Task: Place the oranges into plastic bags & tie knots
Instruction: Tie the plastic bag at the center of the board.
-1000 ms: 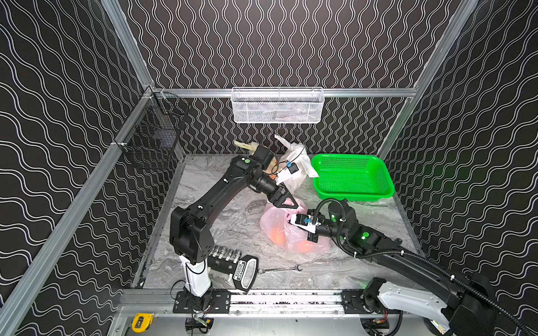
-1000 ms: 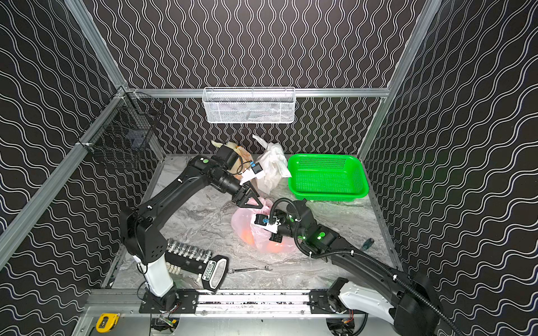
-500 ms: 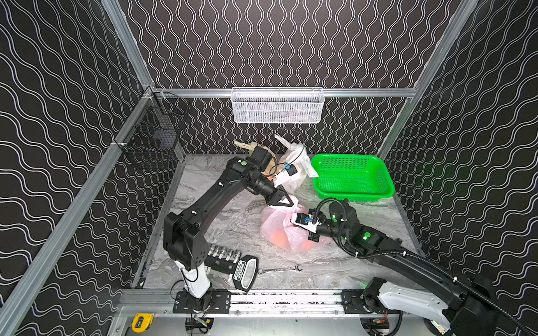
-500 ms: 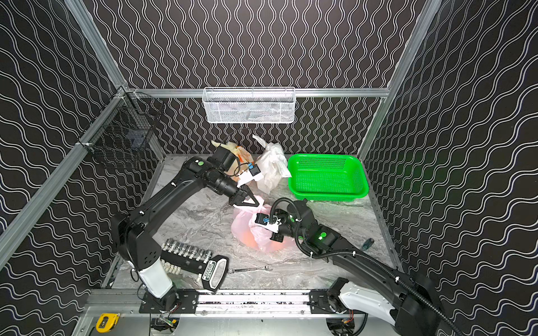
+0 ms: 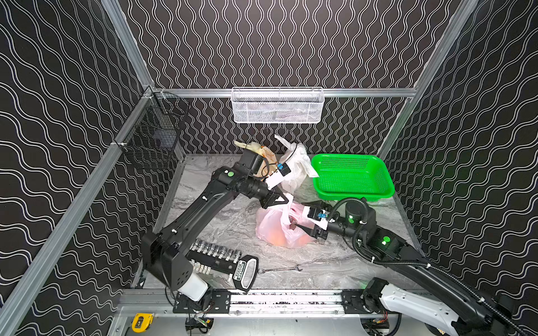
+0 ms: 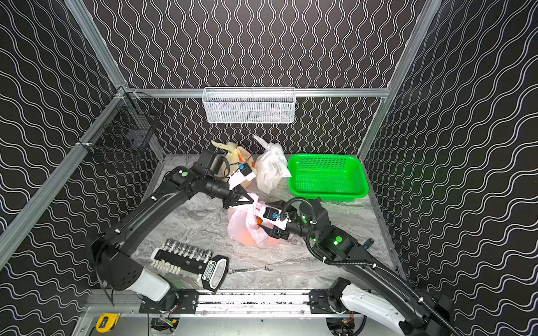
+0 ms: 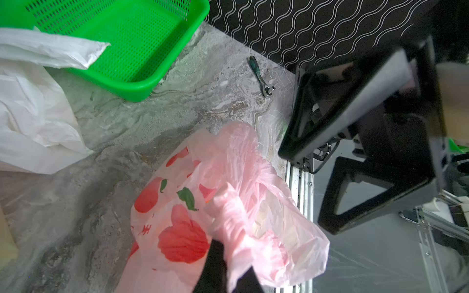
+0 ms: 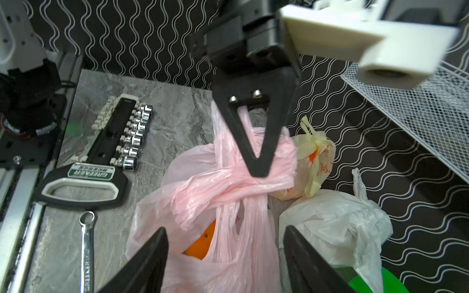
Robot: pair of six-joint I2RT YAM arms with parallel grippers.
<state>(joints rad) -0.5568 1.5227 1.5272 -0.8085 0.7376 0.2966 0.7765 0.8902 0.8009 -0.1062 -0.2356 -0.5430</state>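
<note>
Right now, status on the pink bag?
Left jaws shut on pink bag handle. Right jaws open, straddling the bag, gripping nothing. Handles crossed, knot loose; orange inside. White bag close beside.

The grey marbled worktop (image 5: 221, 221) carries a pink bag (image 5: 270, 227) at centre. A white bag (image 5: 297, 171), a yellowish bag (image 6: 240, 154) and a green basket (image 5: 355, 195) sit at the back. A socket rail (image 5: 215, 260), a wrench (image 5: 279, 269) and a ratchet (image 7: 261, 76) lie nearer.

In both top views you see a green perforated basket (image 5: 350, 177) right of centre on the marbled table (image 5: 221, 224). A socket rail (image 5: 217, 256) lies lower left of centre, with a spanner (image 5: 279, 269) just to its right. A white mesh basket (image 5: 276, 106) hangs upper centre, and a black wire basket (image 5: 151, 139) hangs at left. A yellow tape measure (image 5: 139, 321) sits near the bottom edge.
</note>
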